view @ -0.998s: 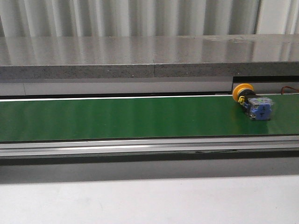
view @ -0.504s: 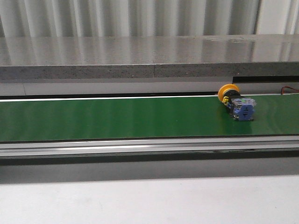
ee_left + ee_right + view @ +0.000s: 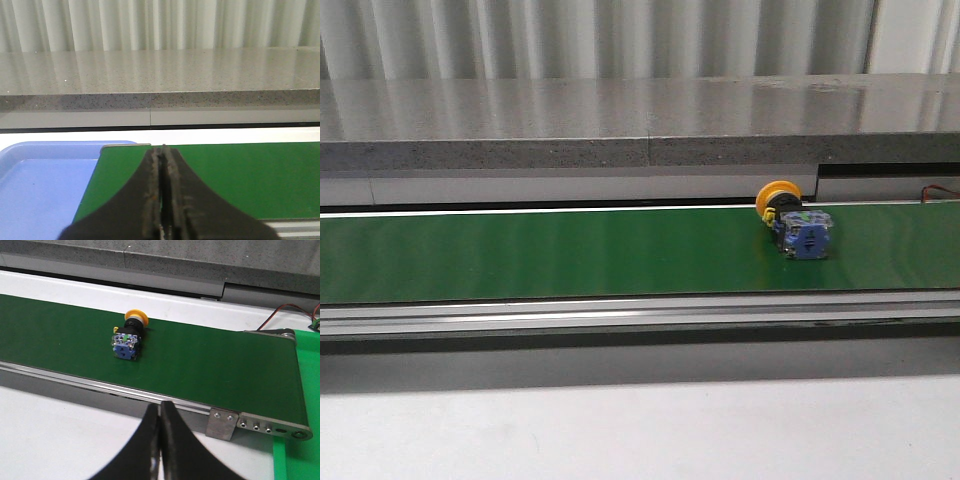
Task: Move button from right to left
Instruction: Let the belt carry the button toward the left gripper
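One button (image 3: 794,226) lies on its side on the green belt (image 3: 570,255), right of centre, yellow cap toward the far rail, blue body toward the near edge. Both tools are pressed together: left tool (image 3: 162,200) hangs over the belt's left end beside a blue tray (image 3: 45,185); right tool (image 3: 159,440) sits off the belt's near edge, well apart from the button. Judged step: pickup not begun. Next move calls for spreading a tool, then closing across the body.
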Tool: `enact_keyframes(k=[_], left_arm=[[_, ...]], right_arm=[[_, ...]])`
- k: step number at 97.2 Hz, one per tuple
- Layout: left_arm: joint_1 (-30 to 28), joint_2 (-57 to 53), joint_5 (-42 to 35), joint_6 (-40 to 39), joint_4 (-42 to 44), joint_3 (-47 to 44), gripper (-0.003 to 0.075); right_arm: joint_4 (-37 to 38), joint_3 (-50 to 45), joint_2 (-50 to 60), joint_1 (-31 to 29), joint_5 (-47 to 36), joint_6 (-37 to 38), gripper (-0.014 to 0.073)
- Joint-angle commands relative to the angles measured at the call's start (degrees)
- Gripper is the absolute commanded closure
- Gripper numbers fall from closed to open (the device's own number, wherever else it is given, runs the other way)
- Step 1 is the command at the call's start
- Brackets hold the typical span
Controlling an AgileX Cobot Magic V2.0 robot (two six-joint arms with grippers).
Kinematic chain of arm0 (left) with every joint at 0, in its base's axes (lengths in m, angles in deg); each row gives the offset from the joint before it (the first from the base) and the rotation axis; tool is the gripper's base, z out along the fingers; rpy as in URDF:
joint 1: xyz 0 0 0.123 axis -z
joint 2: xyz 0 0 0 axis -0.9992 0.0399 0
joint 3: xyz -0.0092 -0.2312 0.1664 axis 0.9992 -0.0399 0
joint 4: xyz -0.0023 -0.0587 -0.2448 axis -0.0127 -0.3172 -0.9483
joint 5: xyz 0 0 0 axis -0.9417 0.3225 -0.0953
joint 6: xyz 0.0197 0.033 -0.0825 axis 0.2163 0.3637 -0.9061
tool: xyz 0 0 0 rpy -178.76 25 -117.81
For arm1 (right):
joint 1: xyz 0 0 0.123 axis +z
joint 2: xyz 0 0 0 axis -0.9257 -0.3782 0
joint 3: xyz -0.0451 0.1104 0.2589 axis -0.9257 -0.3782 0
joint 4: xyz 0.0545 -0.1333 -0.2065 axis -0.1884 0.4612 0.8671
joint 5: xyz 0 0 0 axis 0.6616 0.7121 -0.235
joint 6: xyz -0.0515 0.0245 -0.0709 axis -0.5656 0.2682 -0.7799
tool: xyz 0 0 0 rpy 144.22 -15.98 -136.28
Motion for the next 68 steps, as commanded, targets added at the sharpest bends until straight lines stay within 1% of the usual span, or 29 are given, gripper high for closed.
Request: enact_keyframes(k=[1,12,20,36,43,58,68], left_arm=[[0.0,-1.9,-4.6,-0.7,0.0,-2.3,0.0741],[0.0,-1.9,-7.6,-0.7,0.0,-1.9,0.0741],[0.0,-1.9,-6.5,-0.3,0.1,-0.3,0.0741],[0.0,-1.4,1.7,-0.2,0.9,4.6,0.0741],[0.0,0.2,4.7,-0.9,-0.1,7.0,0.0741],[0.0,6.3,13.8,-0.9,-0.5,13.0,0.0741],[0.0,11.2,17.4,-0.9,-0.5,16.3,0.0741]], right_arm=[[1.1,1.3,-0.3,0.2,-4.7,-0.6,0.0661],[1.1,1.3,-0.3,0.2,-4.7,-0.6,0.0661],[1.1,1.3,-0.3,0.2,-4.7,-0.6,0.0661],[1.1,1.3,-0.3,0.2,-4.7,-0.6,0.0661],[1.1,1.3,-0.3,0.2,-4.7,-0.6,0.0661],[1.1,1.3,-0.3,0.2,-4.7,-0.6,0.0661],[1.1,1.3,-0.3,0.2,-4.7,-0.6,0.0661]])
